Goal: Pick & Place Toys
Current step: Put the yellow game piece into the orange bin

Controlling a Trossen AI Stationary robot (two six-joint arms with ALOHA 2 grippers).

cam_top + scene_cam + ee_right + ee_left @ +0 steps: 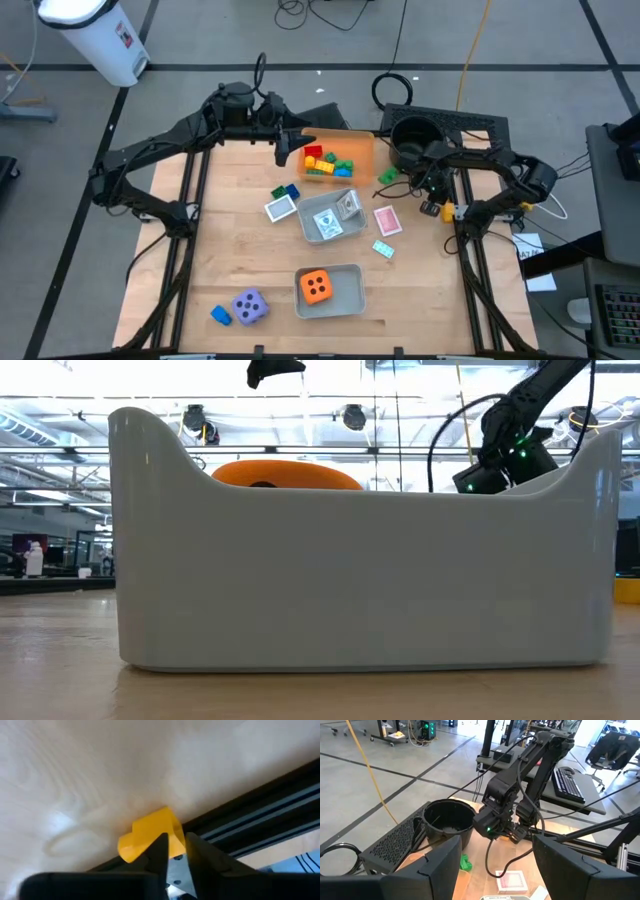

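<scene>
Currently the step in hand is picking a yellow brick (150, 836) at the table's right edge, against the black rail (250, 822). Right gripper (174, 851): fingers drawn nearly together at the brick; whether it is securely pinched cannot be told. Next move likely calls for a firm hold on the brick, however the fingers now stand, then a lift clear of the rail. Farther off, left gripper (492, 865) hangs spread and empty above the orange tray (362, 152) holding bricks (326, 162).
</scene>
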